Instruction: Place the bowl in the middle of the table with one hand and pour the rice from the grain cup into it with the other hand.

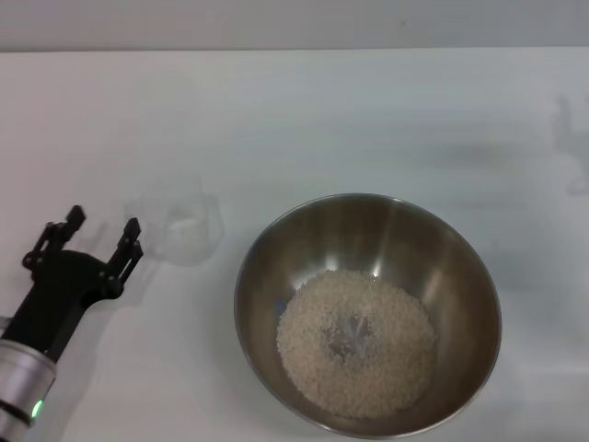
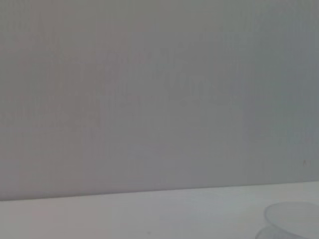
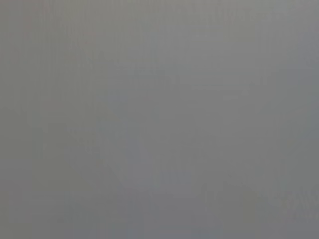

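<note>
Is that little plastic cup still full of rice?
Looks empty: the cup stands upright and see-through on the table; the rice heaps in the bowl.

Left hand (image 1: 99,232) spread wide, low at left

Rice (image 1: 354,341) in bowl (image 1: 276,249) on table (image 1: 368,110), grain cup (image 1: 179,226) left of it, seemingly upright

The bowl (image 1: 368,313) sits just above the head view's lower edge. Just beyond the left hand (image 1: 99,238), the grain cup (image 1: 179,226) is a faint outline against the desk (image 1: 294,120); the left wrist view crops it.
</note>
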